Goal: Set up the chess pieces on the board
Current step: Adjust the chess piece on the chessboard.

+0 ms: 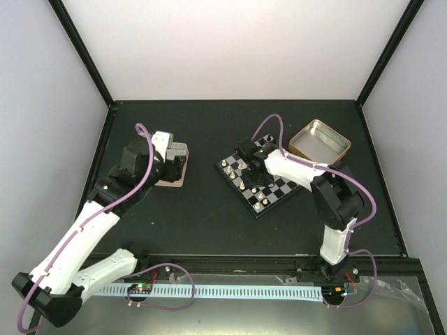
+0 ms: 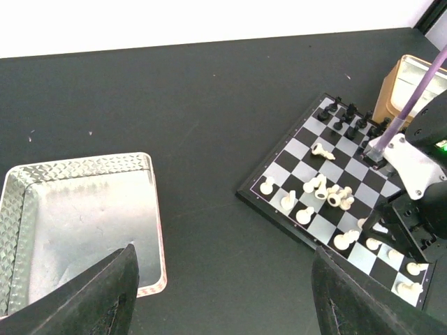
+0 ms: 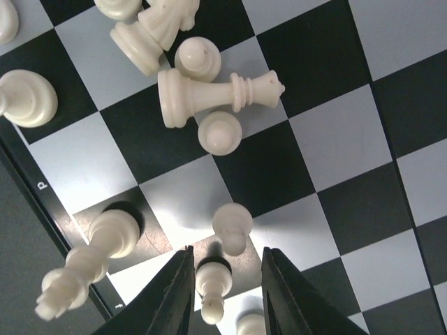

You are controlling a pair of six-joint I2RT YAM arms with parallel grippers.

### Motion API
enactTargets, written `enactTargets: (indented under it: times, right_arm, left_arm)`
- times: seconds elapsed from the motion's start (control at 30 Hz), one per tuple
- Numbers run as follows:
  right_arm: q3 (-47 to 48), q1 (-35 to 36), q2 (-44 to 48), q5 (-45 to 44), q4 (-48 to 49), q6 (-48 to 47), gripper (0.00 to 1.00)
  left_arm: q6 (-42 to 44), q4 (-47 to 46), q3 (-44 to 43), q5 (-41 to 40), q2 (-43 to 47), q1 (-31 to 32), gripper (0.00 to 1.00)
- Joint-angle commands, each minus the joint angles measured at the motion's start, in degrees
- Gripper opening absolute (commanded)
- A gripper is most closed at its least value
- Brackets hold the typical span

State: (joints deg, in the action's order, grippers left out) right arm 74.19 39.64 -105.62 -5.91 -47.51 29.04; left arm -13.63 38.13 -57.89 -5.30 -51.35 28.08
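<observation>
The board (image 1: 276, 190) lies right of centre, and its near rim (image 2: 279, 216) also shows in the left wrist view. Black chess pieces (image 2: 346, 115) stand along its far edge. White pieces (image 2: 328, 192) lie in a loose heap mid-board, others upright near the edge. My right gripper (image 1: 250, 174) hangs low over the board. In its wrist view the right gripper (image 3: 228, 252) is open around an upright white pawn (image 3: 213, 285), with a gap on the pawn's right side. A second pawn (image 3: 232, 225) stands just beyond the tips. My left gripper (image 2: 230, 307) is open and empty.
A silver tin (image 2: 150, 209) sits under the left gripper (image 1: 174, 159), its inside bare. Another open tin (image 1: 320, 139) stands behind the board at the right. A white piece (image 3: 216, 98) lies on its side among upright pawns. Dark table all around.
</observation>
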Motion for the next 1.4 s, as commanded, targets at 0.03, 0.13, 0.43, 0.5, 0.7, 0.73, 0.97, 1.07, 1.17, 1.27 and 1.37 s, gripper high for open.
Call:
enactTargets:
  times: [0.03,0.13,0.43,0.5,0.7,0.73,0.97,1.07,1.17,1.27,1.37]
  right_arm:
    - [2.2,0.4,-1.7,-2.1,1.2,0.4,0.25]
    - [2.9,0.3,-2.5,-3.1,1.1,0.1,0.22]
    - [3.5,0.3,-4.0,-4.0,1.6,-0.7,0.14]
    - [3.4,0.3,-3.9,-3.3,1.8,-0.9,0.11]
    - [3.6,0.3,-3.6,-1.2,3.4,-1.1,0.1]
    - [3.8,0.3,-3.8,-1.2,3.5,-1.0,0.1]
    - [4.4,0.3,-4.4,-0.8,3.8,-1.0,0.1]
    - [4.6,0.3,-4.3,0.1,3.8,-0.7,0.13]
    - [5.4,0.3,-4.1,-0.1,2.8,-0.4,0.19]
    - [6.4,0.3,-3.6,-1.2,1.6,-0.4,0.25]
    - [7.9,0.2,-2.9,-2.8,1.4,-0.1,0.26]
  left_arm:
    - [0.7,-1.1,0.0,0.8,0.8,-0.6,0.69]
    - [0.6,-1.1,0.1,0.8,0.9,-0.7,0.69]
    - [0.6,-1.2,0.1,1.1,0.9,-0.8,0.69]
    - [0.6,-1.2,0.1,1.2,1.0,-0.9,0.69]
    - [0.6,-1.3,0.3,1.4,1.0,-1.1,0.69]
    - [0.6,-1.3,0.3,1.4,1.1,-1.2,0.69]
    - [0.5,-1.3,0.5,1.6,1.2,-1.3,0.69]
    - [0.5,-1.3,0.6,1.6,1.2,-1.3,0.69]
    - [0.6,-1.4,0.6,1.7,1.2,-1.3,0.69]
    - [0.6,-1.4,0.6,1.9,1.1,-1.3,0.69]
    - [0.6,-1.4,0.6,1.9,1.0,-1.4,0.69]
